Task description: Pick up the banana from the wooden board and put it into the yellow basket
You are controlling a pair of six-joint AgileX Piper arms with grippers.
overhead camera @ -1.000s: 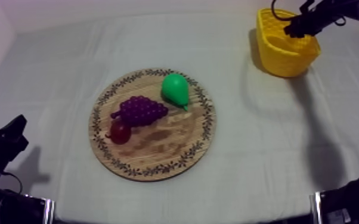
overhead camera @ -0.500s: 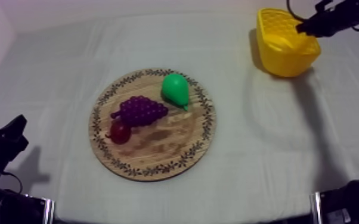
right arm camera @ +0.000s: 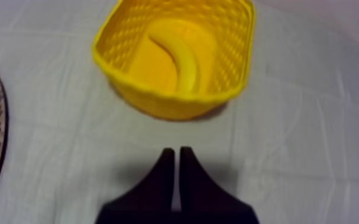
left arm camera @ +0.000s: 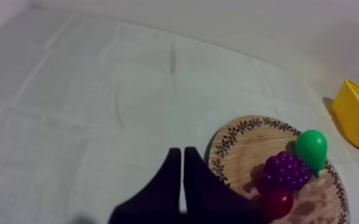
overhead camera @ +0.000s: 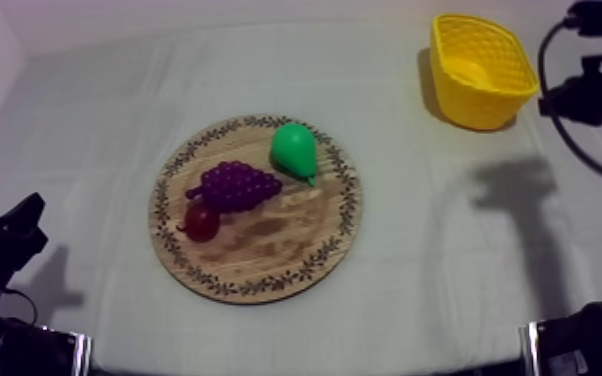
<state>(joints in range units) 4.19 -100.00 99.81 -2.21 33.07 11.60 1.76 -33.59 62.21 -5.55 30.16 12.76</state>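
Left tool [left arm camera: 180, 150]: clenched on nothing, fingers together in a narrow wedge. It sits low at the left side of the worktop [overhead camera: 415, 260], short of the board.
Wooden board [overhead camera: 265, 250]: mid-worktop. It carries the small red fruit [overhead camera: 202, 221], the grapes [overhead camera: 235, 185] and the pear [overhead camera: 293, 148], close together around its middle.
Right tool [right arm camera: 176, 150]: clenched on nothing, fingers together. It hangs over bare cloth just in front of the basket and touches neither rim nor wall.
Yellow basket [right arm camera: 158, 98]: upright at the far right of the worktop, well apart from the board.
Banana [right arm camera: 179, 56]: lies curved on the basket floor, wholly inside the walls.
Step in hand (judged): the deposit looks complete, and what remains is taking the right arm clear and home.
Method advised: draw the arm up and back along the right side, away from the rim, so the light basket is not nudged or tipped. Keep the tool closed and stay off the board side.
Risk (judged): low. The only hazard is an arm link brushing the basket.
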